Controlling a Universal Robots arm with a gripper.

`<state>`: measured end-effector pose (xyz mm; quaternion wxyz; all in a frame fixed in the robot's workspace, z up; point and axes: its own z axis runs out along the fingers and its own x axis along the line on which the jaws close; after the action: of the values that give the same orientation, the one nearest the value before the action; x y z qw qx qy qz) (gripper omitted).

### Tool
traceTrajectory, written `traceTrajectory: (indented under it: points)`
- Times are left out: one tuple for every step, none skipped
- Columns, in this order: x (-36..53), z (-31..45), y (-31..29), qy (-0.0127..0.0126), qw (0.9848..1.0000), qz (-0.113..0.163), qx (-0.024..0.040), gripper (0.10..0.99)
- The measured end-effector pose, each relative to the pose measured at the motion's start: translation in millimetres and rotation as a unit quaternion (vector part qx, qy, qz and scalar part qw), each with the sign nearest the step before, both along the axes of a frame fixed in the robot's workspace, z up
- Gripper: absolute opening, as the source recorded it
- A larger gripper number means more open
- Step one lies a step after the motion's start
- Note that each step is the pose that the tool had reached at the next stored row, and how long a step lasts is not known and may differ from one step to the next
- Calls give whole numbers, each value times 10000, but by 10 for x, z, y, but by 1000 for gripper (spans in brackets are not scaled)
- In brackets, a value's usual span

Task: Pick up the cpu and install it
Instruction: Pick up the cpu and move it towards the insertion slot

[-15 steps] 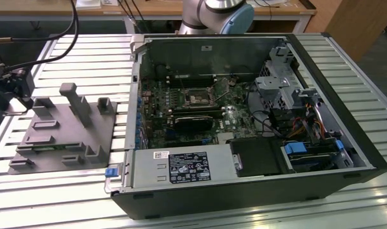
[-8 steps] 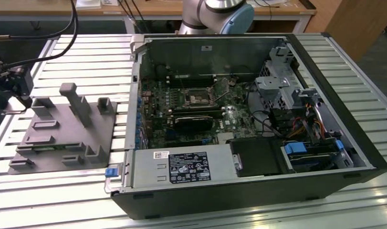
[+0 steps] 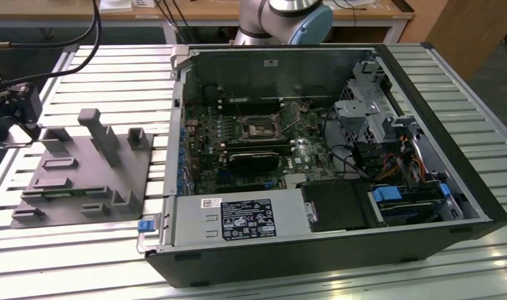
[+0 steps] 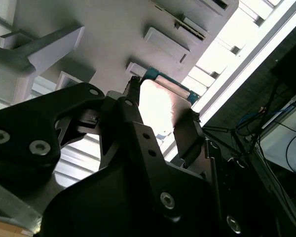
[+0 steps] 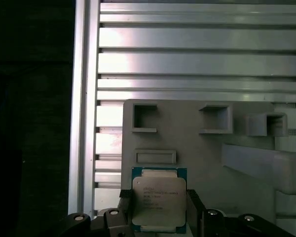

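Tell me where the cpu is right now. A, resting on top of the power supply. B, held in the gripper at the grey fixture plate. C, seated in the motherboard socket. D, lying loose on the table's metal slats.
B: in both wrist views the cpu is pinched on two opposite edges by the gripper, with the grey fixture plate right behind it.

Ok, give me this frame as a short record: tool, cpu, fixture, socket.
tool: over the grey fixture plate, at the exterior view's left
grip: fingers against two opposite edges of the cpu
cpu lifted: yes
socket: inside the open computer case, apart from the tool
install: not yet done
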<state>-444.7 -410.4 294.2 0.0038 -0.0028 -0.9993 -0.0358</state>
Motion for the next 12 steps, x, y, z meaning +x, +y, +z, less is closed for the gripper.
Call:
traceTrajectory:
  points:
    - [0,6,0,0,10000,0,0,525]
    - [0,11,0,0,10000,0,0,525]
    - [0,17,0,0,10000,0,0,525]
    - [0,22,0,0,10000,0,0,525]
    - [0,27,0,0,10000,0,0,525]
    - [0,31,0,0,10000,0,0,525]
    - [0,37,0,0,10000,0,0,525]
    - [0,44,0,0,10000,0,0,525]
    - [0,50,0,0,10000,0,0,525]
    - [0,57,0,0,10000,0,0,525]
    - [0,64,0,0,10000,0,0,525]
    - [0,71,0,0,10000,0,0,525]
